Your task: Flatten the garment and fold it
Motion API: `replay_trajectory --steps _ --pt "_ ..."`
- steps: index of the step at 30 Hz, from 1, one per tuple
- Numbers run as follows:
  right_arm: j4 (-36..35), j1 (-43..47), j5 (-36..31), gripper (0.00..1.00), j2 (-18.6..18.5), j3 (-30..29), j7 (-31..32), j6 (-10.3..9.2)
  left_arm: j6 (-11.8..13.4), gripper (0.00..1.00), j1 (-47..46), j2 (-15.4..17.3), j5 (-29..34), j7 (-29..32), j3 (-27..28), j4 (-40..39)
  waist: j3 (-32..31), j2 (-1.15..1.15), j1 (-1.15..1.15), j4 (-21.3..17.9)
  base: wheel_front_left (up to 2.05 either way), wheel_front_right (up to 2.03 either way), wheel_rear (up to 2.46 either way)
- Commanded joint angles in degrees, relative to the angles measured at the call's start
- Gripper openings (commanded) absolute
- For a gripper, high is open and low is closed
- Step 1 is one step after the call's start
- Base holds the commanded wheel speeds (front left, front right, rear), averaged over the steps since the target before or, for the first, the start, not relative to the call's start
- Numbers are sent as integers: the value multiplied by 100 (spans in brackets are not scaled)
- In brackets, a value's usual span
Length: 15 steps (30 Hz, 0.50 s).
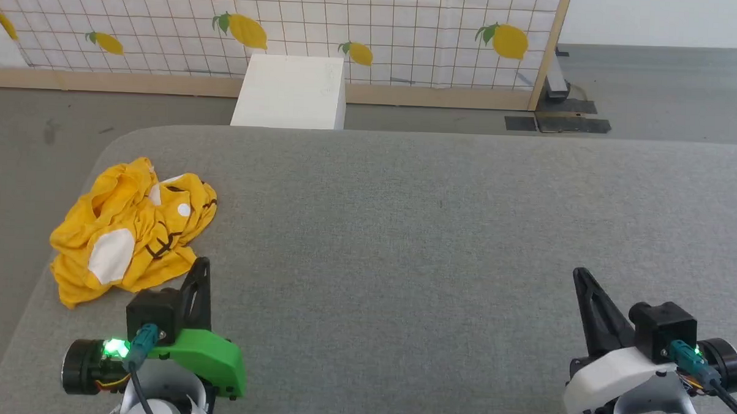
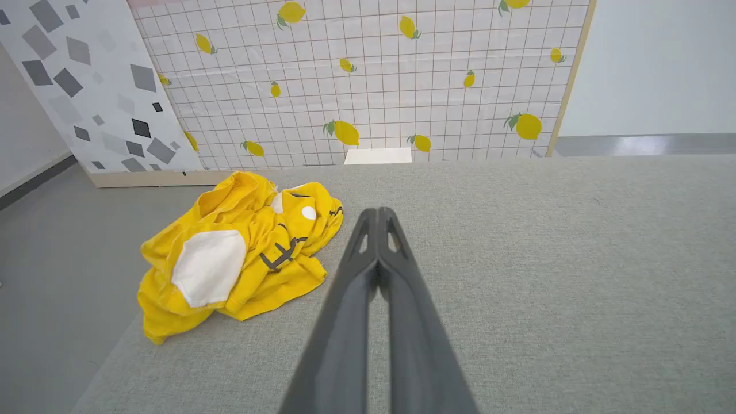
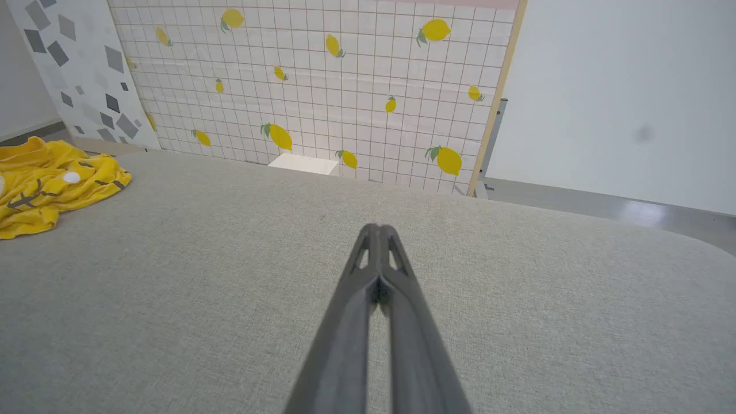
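The garment lies crumpled in a heap near the left edge of the grey table, bright yellow with white patches and black stripes. The left wrist view has the garment to the left of my fingers, and in the right wrist view the garment sits at the far left. My left gripper is shut with nothing in it, just right of the heap's near corner and apart from it. My right gripper is shut and empty over bare cloth at the lower right, far from the garment.
The grey fabric table has a rounded far-left corner. A white box stands behind its far edge, before a lemon-print grid screen. Grey floor lies to the left of the table.
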Motion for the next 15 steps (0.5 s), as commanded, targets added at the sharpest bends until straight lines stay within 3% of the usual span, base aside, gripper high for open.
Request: replay_trajectory --steps 1,15 --pt "-29 -100 -36 0 8 9 1 -9 38 0 67 -28 60 8 21 -16 0 0 0 0 0 0 0" --pt "-29 -100 -36 0 8 9 1 -9 38 0 67 -28 60 8 21 -16 0 0 0 0 0 0 0"
